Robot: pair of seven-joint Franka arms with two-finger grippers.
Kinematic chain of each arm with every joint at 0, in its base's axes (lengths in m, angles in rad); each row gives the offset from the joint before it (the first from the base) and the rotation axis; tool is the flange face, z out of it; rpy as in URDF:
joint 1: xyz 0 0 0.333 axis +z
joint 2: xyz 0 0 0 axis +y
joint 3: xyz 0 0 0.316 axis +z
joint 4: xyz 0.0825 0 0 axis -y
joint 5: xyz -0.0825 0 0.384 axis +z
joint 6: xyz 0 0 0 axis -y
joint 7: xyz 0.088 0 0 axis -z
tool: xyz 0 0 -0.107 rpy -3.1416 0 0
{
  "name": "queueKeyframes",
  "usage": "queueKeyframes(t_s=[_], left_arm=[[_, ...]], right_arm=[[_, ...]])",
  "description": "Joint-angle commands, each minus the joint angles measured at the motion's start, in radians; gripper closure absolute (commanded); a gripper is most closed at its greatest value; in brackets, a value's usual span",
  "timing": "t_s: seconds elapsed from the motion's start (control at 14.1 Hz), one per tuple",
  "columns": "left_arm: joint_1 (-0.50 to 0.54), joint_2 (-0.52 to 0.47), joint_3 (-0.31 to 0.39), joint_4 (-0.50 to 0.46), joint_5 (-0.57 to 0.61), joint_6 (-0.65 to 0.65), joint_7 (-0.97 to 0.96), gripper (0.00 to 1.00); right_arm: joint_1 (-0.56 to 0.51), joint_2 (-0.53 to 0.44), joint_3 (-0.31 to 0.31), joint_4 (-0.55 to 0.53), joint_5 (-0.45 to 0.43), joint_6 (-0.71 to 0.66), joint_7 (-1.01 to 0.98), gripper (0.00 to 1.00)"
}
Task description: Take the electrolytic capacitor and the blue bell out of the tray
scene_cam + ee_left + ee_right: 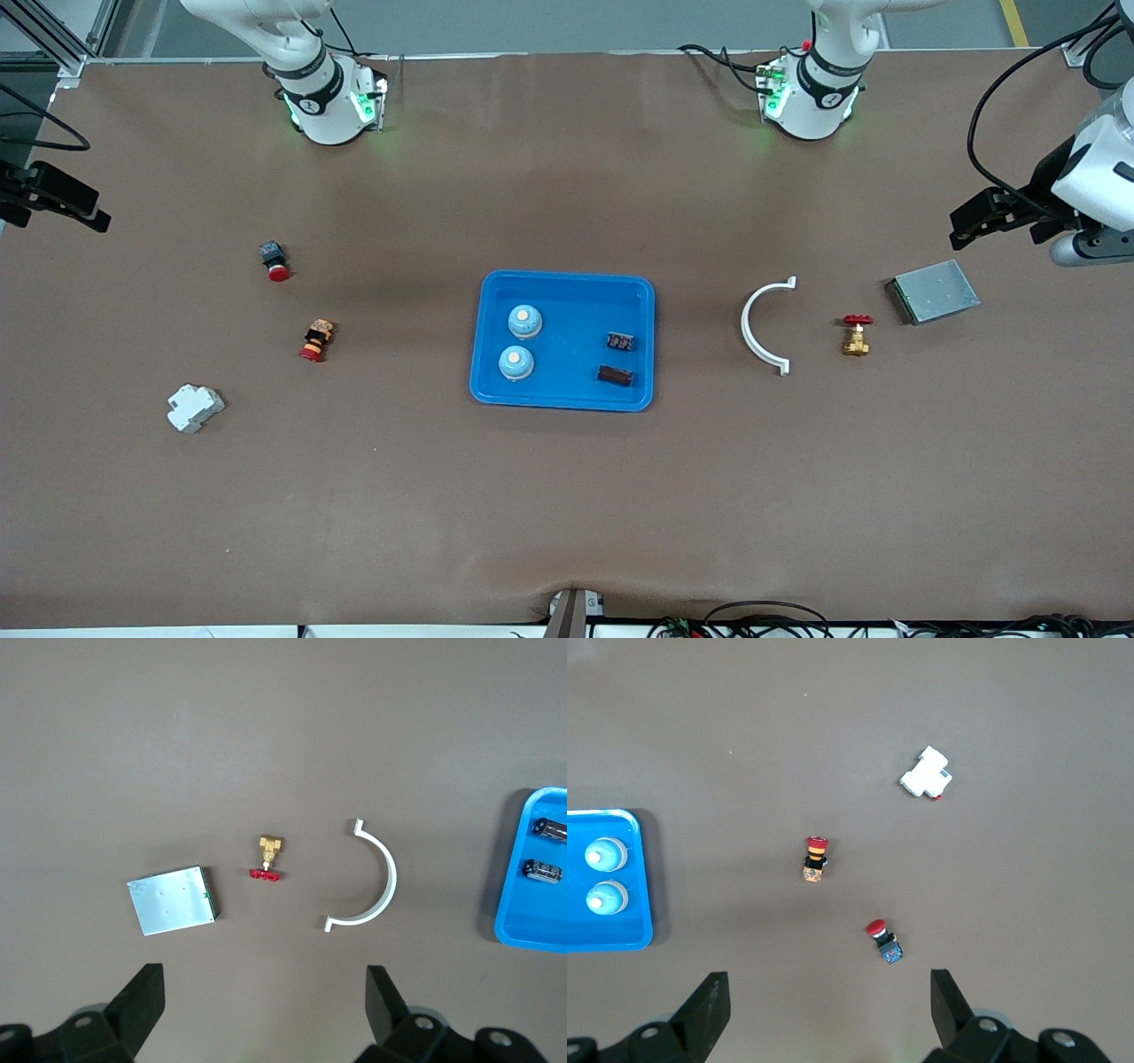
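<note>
Blue tray (564, 282) on the brown table (567, 496). In the tray: two pale blue bells (524, 322) with cream buttons, and two dark capacitors (620, 340). Toward the left arm's end from the tray: white curved bracket (755, 326), brass valve (856, 335) with red handwheel, grey metal box (934, 291). Toward the right arm's end: two red-capped push buttons (274, 260), white module (194, 408).

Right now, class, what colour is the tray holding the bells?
Blue; the tray shows best in the front view.

Readable text: nope, none anywhere
Labels on parts: too small to make out
Brands/numbers: nothing legible
</note>
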Motion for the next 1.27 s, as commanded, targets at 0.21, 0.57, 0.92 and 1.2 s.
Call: queueKeyframes(t_s=[0.21,0.57,0.92,1.2], left_arm=[[-0.004,0.022,-0.011,0.015,-0.021,-0.009,-0.102,0.0],[-0.041,0.039,-0.014,0.015,-0.021,-0.008,-0.177,0.0],[-0.065,0.059,-0.014,0.015,-0.021,-0.008,-0.236,0.0],[-0.076,0.068,-0.02,0.015,-0.021,-0.008,-0.239,0.0]], right_arm=[[-0.006,-0.007,0.002,0.01,-0.002,-0.013,0.005,0.0],[-0.003,-0.007,0.002,0.011,0.009,0.0,0.005,0.0],[-0.006,-0.007,0.001,0.016,0.007,-0.003,0.005,0.0],[-0.008,-0.007,0.001,0.025,0.007,-0.008,0.005,0.0]])
